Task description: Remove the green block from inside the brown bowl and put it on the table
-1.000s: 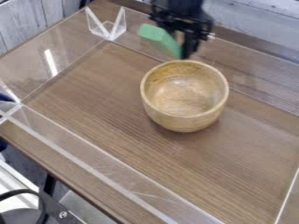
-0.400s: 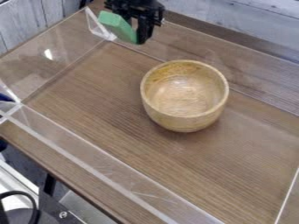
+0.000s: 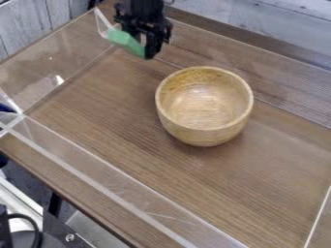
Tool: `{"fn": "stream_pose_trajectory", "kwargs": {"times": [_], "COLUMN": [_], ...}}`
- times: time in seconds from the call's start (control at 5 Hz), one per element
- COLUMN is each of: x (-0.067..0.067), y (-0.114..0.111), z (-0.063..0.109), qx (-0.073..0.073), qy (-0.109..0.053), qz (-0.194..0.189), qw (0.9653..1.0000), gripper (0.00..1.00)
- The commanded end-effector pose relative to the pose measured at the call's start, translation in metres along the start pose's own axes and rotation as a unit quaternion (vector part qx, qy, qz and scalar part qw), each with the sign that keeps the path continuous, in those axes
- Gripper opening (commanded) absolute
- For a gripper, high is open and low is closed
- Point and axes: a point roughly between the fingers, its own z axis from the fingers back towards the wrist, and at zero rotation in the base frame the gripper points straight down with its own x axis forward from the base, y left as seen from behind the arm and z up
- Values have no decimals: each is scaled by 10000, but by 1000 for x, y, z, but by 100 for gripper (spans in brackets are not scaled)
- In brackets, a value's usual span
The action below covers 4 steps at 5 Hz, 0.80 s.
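Note:
My gripper (image 3: 145, 46) hangs near the table's far left corner, pointing down, shut on the green block (image 3: 126, 40). The block sticks out to the left of the fingers and is held just above the dark wood table (image 3: 104, 116). The brown bowl (image 3: 204, 105), round and light tan, stands at the middle of the table, down and to the right of the gripper, and its inside holds nothing.
Clear acrylic walls (image 3: 52, 73) edge the tabletop on the left, front and back. A clear bracket sits at the far left corner behind the gripper. Grey panels lie beyond the back wall.
The gripper has carried the green block leftwards from above the bowl's far rim to the far left corner and has sunk closer to the table. The bowl has stayed put.

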Motion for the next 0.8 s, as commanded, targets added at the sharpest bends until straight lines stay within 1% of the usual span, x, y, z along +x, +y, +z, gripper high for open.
{"fn": "stream_pose_trajectory", "kwargs": {"times": [0.0, 0.2, 0.6], "x": [1, -4, -5], "y": [8, 7, 12], "z": [14, 9, 0], "qx": [261, 353, 539], "qy": [-151, -39, -165], "qz": [-51, -96, -291], "qw": [9995, 9993, 9980], "gripper": [0, 0, 0]}}
